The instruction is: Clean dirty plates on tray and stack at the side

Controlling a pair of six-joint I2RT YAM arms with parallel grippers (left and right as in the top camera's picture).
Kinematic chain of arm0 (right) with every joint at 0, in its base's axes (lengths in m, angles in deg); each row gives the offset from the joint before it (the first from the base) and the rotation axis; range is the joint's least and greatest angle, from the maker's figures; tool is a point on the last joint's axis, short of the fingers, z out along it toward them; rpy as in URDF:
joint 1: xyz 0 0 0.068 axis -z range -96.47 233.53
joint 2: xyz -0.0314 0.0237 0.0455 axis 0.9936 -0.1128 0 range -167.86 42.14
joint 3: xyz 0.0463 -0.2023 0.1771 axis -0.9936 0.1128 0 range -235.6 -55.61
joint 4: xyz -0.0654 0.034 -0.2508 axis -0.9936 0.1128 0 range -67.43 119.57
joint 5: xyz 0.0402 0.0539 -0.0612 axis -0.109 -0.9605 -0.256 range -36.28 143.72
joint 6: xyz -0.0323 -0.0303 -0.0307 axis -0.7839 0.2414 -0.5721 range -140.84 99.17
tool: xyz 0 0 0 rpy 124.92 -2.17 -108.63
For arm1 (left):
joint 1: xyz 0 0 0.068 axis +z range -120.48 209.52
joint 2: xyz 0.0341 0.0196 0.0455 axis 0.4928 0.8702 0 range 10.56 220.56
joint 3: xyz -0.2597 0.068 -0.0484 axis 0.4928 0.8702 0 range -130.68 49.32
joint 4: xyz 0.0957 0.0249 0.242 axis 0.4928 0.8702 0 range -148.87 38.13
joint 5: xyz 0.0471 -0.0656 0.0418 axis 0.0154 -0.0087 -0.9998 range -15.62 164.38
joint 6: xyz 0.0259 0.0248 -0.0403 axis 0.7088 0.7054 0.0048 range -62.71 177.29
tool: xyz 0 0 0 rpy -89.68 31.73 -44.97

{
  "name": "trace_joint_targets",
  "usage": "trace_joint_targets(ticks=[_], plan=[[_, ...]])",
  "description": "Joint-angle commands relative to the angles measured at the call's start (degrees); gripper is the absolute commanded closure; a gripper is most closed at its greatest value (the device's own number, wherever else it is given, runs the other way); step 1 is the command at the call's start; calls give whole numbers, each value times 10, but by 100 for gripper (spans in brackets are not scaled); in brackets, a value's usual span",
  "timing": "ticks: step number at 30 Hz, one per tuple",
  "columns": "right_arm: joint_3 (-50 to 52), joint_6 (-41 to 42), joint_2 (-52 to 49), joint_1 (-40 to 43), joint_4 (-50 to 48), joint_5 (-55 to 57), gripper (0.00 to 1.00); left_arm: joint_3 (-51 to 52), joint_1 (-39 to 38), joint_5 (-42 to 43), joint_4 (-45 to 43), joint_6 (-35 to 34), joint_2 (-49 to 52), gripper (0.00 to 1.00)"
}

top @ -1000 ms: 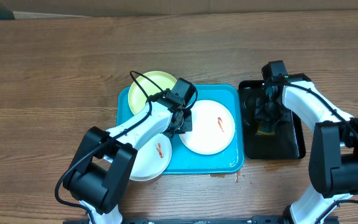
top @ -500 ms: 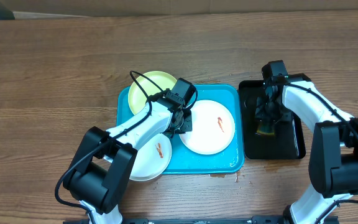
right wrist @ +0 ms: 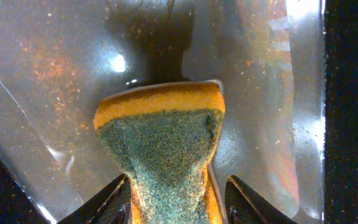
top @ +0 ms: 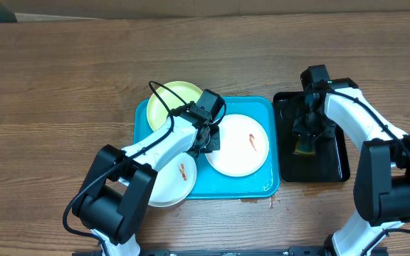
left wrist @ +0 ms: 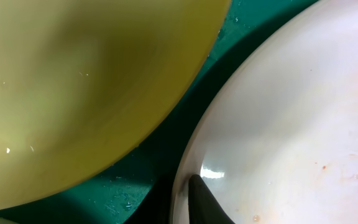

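Sponge [right wrist: 160, 140] is pinched by R gripper [right wrist: 176, 194] over black tray [top: 334, 165]. L gripper [top: 208, 137] is set at rim of white plate [top: 240, 148] on blue tray [top: 265, 182]; its grip cannot be told.

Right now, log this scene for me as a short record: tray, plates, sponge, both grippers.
tray: turquoise tray, all three plates on it
plate 1: pale yellow-green plate, far-left corner, no smear visible
plate 2: white plate, right half, orange smear
plate 3: second white plate, overhanging the near-left corner, orange smear
left gripper: at plate 2's left rim, one finger over the rim; grip unclear
right gripper: over the black tray, shut on a yellow-and-green sponge
stack: not started
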Motion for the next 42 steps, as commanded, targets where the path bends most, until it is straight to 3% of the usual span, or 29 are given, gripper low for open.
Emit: trace_joint_targets(ticks=[1,11,16,31,34,36,42], plan=[[-9,22,2,-2,-2,8,50,10,-3,-16,4,-7,9,87],[23,22,2,-2,-45,8,58,10,-3,-16,4,-7,9,88],[23,22,2,-2,-35,8,52,10,-3,-16,4,-7,9,87],[33,22,2,-2,-30,-5,53,10,-3,-16,4,-7,9,88],[33,22,2,-2,-34,-5,72,10,-3,-16,4,-7,9,88],[33,21,2,-2,-34,-5,93,10,-3,-16,4,-7,9,88],[-2,-40,2,-2,2,-4,96,10,-3,-16,4,-7,9,87]])
